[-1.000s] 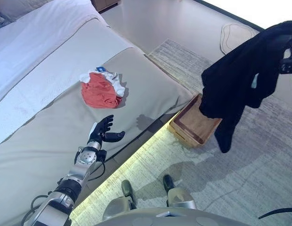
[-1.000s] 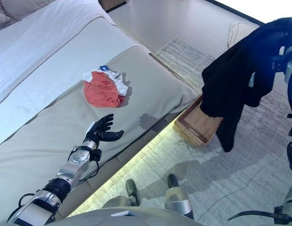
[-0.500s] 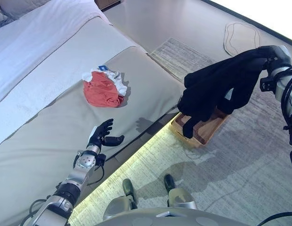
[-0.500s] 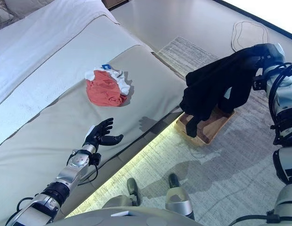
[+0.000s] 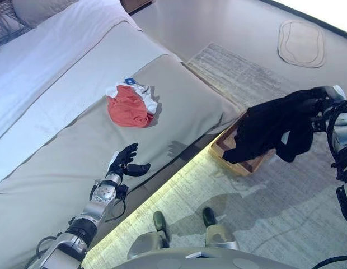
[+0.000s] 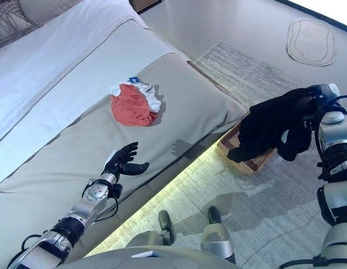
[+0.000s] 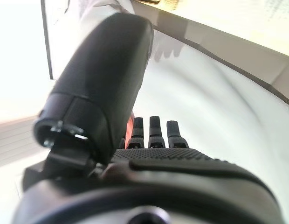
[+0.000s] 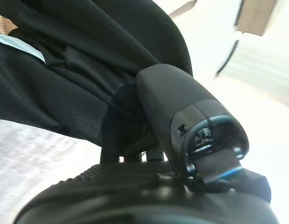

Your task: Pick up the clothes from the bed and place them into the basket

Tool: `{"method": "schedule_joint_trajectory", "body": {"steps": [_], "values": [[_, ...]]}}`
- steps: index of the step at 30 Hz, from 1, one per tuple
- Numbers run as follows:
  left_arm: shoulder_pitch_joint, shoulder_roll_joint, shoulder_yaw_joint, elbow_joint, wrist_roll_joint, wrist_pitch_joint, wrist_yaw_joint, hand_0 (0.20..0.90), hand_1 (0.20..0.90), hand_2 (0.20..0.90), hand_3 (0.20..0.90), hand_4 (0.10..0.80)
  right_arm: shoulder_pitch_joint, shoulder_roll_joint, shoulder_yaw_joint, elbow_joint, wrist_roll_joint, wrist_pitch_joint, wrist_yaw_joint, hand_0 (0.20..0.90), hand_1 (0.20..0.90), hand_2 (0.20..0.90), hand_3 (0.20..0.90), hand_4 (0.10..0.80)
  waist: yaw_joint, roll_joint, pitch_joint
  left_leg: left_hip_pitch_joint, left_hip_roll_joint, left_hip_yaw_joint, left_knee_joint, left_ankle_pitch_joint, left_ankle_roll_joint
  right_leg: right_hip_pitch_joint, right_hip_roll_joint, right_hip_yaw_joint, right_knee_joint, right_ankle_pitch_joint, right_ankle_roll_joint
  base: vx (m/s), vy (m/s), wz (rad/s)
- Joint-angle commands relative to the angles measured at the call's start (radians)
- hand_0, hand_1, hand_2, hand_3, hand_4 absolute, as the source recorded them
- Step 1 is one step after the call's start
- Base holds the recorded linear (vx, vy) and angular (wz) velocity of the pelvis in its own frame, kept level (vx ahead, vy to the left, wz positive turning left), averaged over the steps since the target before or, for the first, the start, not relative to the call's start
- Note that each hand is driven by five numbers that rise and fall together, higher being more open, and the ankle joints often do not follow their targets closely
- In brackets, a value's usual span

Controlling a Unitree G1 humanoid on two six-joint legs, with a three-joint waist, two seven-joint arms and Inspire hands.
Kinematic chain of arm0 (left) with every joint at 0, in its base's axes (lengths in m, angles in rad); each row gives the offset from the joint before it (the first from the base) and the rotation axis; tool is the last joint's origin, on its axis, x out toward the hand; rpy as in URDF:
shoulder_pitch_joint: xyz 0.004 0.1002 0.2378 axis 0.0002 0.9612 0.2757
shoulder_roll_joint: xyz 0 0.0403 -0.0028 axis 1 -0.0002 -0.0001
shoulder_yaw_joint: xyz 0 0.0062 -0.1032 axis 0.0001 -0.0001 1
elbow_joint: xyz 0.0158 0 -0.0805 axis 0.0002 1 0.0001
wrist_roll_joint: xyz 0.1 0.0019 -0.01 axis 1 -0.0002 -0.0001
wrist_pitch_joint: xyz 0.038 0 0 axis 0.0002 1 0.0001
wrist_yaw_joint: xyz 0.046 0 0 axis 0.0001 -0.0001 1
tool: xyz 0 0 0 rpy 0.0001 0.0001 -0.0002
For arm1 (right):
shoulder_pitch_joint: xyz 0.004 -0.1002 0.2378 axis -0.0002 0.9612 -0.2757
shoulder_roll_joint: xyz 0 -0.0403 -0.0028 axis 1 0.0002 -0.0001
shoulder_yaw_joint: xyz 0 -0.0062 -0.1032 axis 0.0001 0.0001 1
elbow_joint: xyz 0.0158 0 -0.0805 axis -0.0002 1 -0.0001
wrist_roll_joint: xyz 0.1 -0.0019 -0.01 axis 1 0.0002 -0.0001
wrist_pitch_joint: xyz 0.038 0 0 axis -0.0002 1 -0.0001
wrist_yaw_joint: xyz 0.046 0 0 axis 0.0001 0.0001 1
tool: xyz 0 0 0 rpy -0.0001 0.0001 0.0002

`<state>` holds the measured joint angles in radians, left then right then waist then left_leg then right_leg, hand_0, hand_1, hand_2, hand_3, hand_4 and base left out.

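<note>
My right hand (image 5: pixel 324 95) is shut on a black garment (image 5: pixel 271 126) and holds it over the wooden basket (image 5: pixel 229 156) on the rug beside the bed; the cloth hangs down to the basket. In the right wrist view the thumb (image 8: pixel 182 116) presses into the black garment (image 8: pixel 79 60). A red and white bundle of clothes (image 5: pixel 130 105) lies on the beige bed cover (image 5: pixel 61 162). My left hand (image 5: pixel 124 162) is open and empty, low over the cover near the bed's edge, short of the bundle. It also shows in the left wrist view (image 7: pixel 154 135) with its fingers straight.
The basket (image 6: pixel 257 162) stands on a grey rug (image 5: pixel 263 213) close to the lit bed edge. A small oval mat (image 5: pixel 300 43) lies on the floor at the far right. White bedding (image 5: pixel 50 56) and a pillow (image 6: pixel 8 25) cover the far side of the bed.
My right hand has come down with the black garment, from high above the floor to just over the basket. The left hand has barely moved. The camera has shifted a little.
</note>
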<state>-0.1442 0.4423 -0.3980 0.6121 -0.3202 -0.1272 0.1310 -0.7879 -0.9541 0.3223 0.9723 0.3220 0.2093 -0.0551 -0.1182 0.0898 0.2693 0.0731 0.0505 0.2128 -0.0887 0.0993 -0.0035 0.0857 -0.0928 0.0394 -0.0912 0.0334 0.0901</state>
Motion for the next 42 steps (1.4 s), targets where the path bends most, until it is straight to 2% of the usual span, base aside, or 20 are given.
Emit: {"method": "schedule_joint_trajectory", "body": {"steps": [1, 4, 5, 6, 14, 25, 34, 42], "values": [[-0.048, 0.025, -0.012, -0.056, 0.001, -0.073, 0.022, 0.900, 0.900, 0.900, 0.900, 0.800, -0.118, -0.046, -0.028, -0.015, -0.040, -0.113, -0.026, 0.300, 0.300, 0.300, 0.200, 0.100, 0.041, -0.023, -0.046, 0.031, 0.071, -0.062, 0.001, -0.093, -0.086, -0.084, -0.056, -0.020, 0.004, 0.065, 0.009, 0.000, 0.000, 0.00], [-0.042, 0.024, -0.009, -0.061, -0.005, -0.082, 0.017, 0.900, 0.900, 0.900, 0.900, 0.800, -0.104, -0.039, -0.033, -0.014, -0.048, -0.101, -0.019, 0.300, 0.300, 0.300, 0.200, 0.100, 0.041, -0.008, -0.035, 0.024, 0.069, -0.064, 0.001, -0.090, -0.087, -0.089, -0.058, -0.020, 0.004, 0.064, 0.006, 0.000, 0.000, 0.00], [-0.042, 0.025, -0.007, -0.064, -0.006, -0.083, 0.013, 0.900, 0.900, 0.900, 0.900, 0.800, -0.096, -0.035, -0.035, -0.009, -0.051, -0.100, -0.018, 0.434, 0.434, 0.434, 0.356, 0.256, 0.042, -0.004, -0.033, 0.023, 0.068, -0.065, 0.001, -0.090, -0.087, -0.089, -0.059, -0.020, 0.004, 0.063, 0.006, 0.000, 0.000, 0.00], [-0.044, 0.021, -0.008, -0.073, -0.005, -0.076, 0.011, 0.900, 0.900, 0.900, 0.900, 0.800, -0.073, -0.024, -0.047, -0.001, -0.062, -0.103, -0.023, 0.900, 0.900, 0.900, 0.900, 0.800, 0.043, 0.001, -0.031, 0.021, 0.067, -0.068, 0.001, -0.090, -0.087, -0.088, -0.060, -0.024, 0.004, 0.061, 0.004, 0.005, -0.003, 0.05], [-0.043, 0.022, -0.011, -0.083, -0.003, -0.069, 0.009, 0.900, 0.900, 0.900, 0.900, 0.800, 0.009, 0.019, -0.088, 0.023, -0.097, -0.096, -0.049, 0.900, 0.900, 0.900, 0.900, 0.800, 0.049, 0.005, -0.037, 0.028, 0.070, -0.068, 0.001, -0.088, -0.085, -0.075, -0.061, -0.037, 0.004, 0.057, 0.002, 0.015, -0.009, 0.06], [-0.037, 0.021, -0.005, -0.087, 0.002, -0.070, 0.002, 0.900, 0.900, 0.900, 0.900, 0.800, 0.028, 0.020, -0.090, 0.009, -0.116, -0.089, -0.055, 0.900, 0.900, 0.900, 0.900, 0.800, 0.049, 0.001, -0.038, 0.034, 0.069, -0.063, 0.001, -0.088, -0.082, -0.066, -0.061, -0.034, 0.004, 0.057, 0.002, 0.000, 0.000, 0.00], [-0.035, 0.032, 0.000, -0.090, -0.001, -0.058, 0.005, 0.900, 0.900, 0.900, 0.900, 0.800, 0.006, 0.006, -0.083, -0.010, -0.087, -0.076, -0.065, 0.900, 0.900, 0.900, 0.900, 0.800, 0.063, -0.023, -0.051, 0.042, 0.076, -0.072, 0.001, -0.089, -0.083, -0.053, -0.058, -0.045, 0.004, 0.055, 0.000, -0.006, -0.003, 0.02], [-0.024, 0.034, 0.009, -0.086, -0.006, -0.049, 0.029, 0.900, 0.900, 0.900, 0.900, 0.800, -0.102, 0.038, -0.016, -0.142, -0.069, -0.115, -0.175, 0.900, 0.900, 0.900, 0.900, 0.800, 0.107, -0.056, -0.074, 0.037, 0.081, -0.108, 0.001, -0.082, -0.087, -0.035, -0.057, -0.086, 0.004, 0.047, -0.008, -0.003, -0.006, 0.10]]}}
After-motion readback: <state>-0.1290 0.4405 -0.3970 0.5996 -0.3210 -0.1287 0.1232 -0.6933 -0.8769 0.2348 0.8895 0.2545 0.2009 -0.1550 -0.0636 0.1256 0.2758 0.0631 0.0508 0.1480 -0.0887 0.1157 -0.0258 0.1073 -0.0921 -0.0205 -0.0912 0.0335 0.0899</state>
